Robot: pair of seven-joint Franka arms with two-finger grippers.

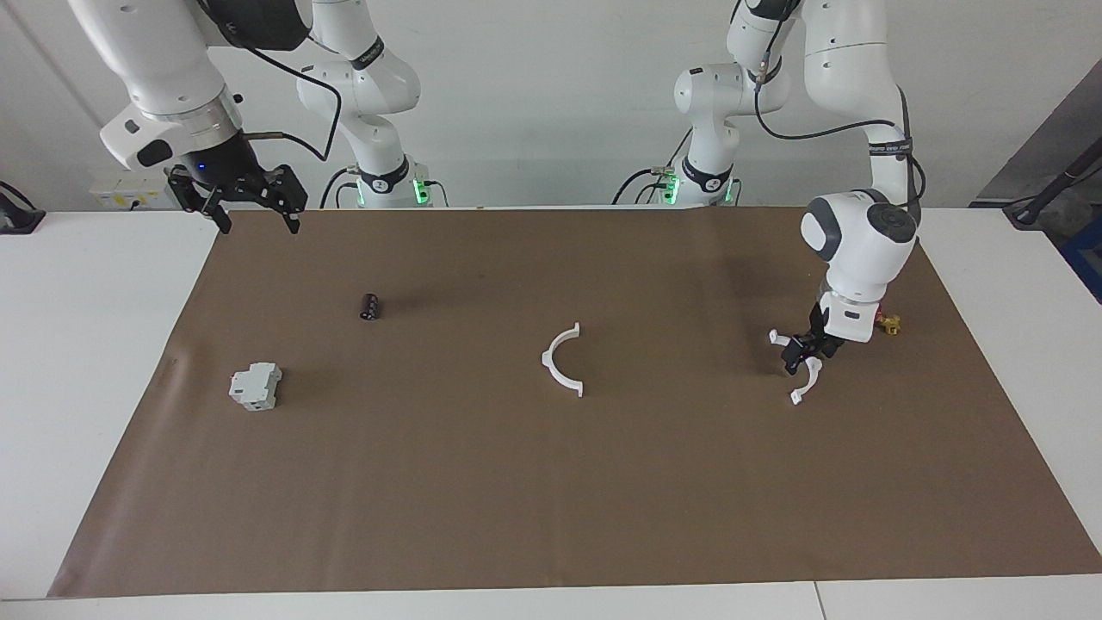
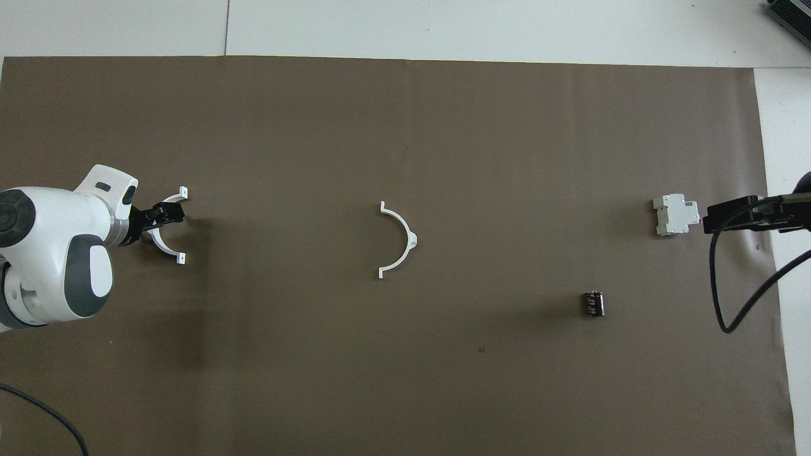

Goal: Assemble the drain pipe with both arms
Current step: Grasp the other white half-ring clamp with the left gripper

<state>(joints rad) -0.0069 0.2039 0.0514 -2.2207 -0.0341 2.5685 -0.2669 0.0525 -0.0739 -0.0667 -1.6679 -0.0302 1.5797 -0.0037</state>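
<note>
One white half-ring piece of the drain pipe (image 1: 564,362) lies in the middle of the brown mat (image 1: 551,499), and it also shows in the overhead view (image 2: 399,240). My left gripper (image 1: 801,351) is down at the left arm's end of the mat. It is open over the middle of the second white half-ring (image 1: 807,384), whose tabs stick out on both sides (image 2: 163,247). My right gripper (image 1: 256,217) is open and empty. It hangs high over the mat's edge at the right arm's end, and the right arm waits there.
A grey boxy block (image 1: 256,386) sits on the mat toward the right arm's end. A small black cylinder (image 1: 370,306) lies nearer to the robots than the block. A small red-and-yellow valve (image 1: 889,324) sits beside the left wrist.
</note>
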